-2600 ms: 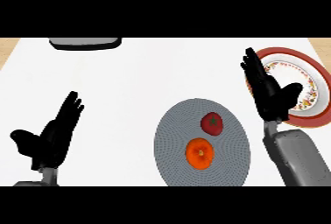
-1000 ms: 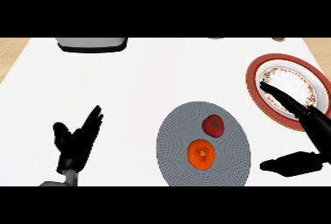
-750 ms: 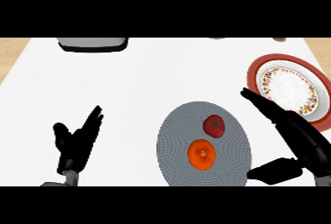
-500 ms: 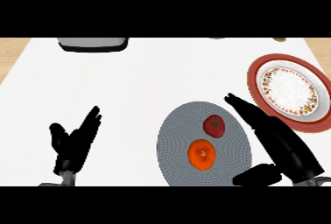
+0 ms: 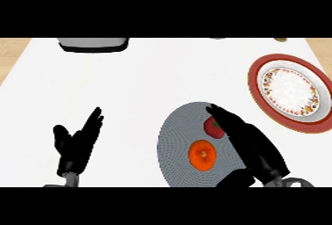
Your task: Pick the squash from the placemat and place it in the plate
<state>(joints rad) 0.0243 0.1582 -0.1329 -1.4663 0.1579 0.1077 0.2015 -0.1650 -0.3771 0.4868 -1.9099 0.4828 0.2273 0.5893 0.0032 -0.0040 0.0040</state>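
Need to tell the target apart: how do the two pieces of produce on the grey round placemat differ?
The red rounded item is darker and sits farther back, partly hidden by the right hand; the orange rounded item is brighter, shows a small central stem mark, lies nearer and is fully visible. Both rest on the grey round placemat.

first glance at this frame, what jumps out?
The right hand, fingers straight, stretched over the round grey placemat and partly covering the red item, with the orange squash just left of it. Next, the red-rimmed plate at the counter's right edge. The left hand rests open at lower left.
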